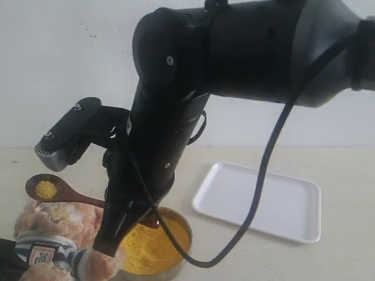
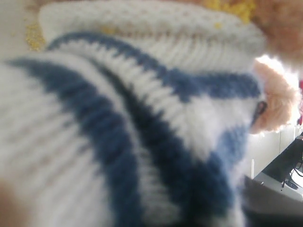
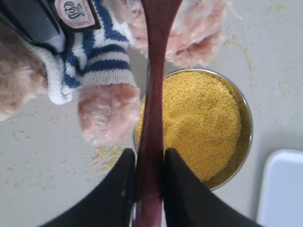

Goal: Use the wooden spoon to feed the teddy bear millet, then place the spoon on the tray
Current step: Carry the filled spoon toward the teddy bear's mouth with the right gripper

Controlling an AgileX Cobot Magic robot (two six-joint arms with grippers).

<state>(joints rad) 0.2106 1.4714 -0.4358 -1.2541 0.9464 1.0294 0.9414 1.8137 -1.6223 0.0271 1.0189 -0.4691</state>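
Right gripper [image 3: 149, 160] clamping wooden spoon [image 1: 65, 194], millet [image 3: 199, 123] filling metal bowl [image 3: 247, 127], some on spoon

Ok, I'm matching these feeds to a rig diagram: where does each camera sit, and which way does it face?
Exterior: off the arms, facing the tray, millet and teddy bear; the right arm fills the middle, right gripper holding the wooden spoon.
Left wrist: close against the teddy bear's striped shirt, blurred; no gripper clearly shows.
Right wrist: looks along the right gripper's fingers, down at the wooden spoon and millet.
Shared: exterior and right wrist both show wooden spoon, teddy bear, millet, tray.
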